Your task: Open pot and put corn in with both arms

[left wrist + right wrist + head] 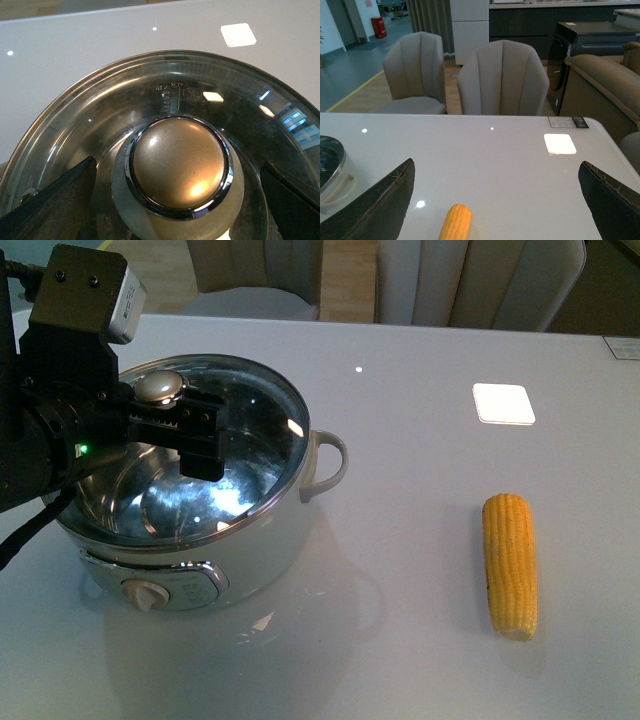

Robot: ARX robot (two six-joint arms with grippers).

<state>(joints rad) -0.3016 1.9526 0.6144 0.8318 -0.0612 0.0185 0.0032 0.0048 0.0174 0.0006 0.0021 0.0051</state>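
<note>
— What has the left pincer (179, 169) got?
— Nothing. It's spread wide over the pot (270, 540), with its fingers (60, 200) either side of the lid's knob (160, 388) and clear of it.
— The right pincer (496, 165)?
— Wide open too, and empty.
— The corn (510, 565)?
— Lying on the tabletop (400, 440), well apart from the pot.

Your white pot (262, 545) stands on the bench (420, 660) at the left, glass lid (262, 445) on. The left tool (177, 165) straddles the lid's knob (158, 387), fingers apart. The bare yellow corn (510, 565) lies well to the right, pointing away from you.
</note>
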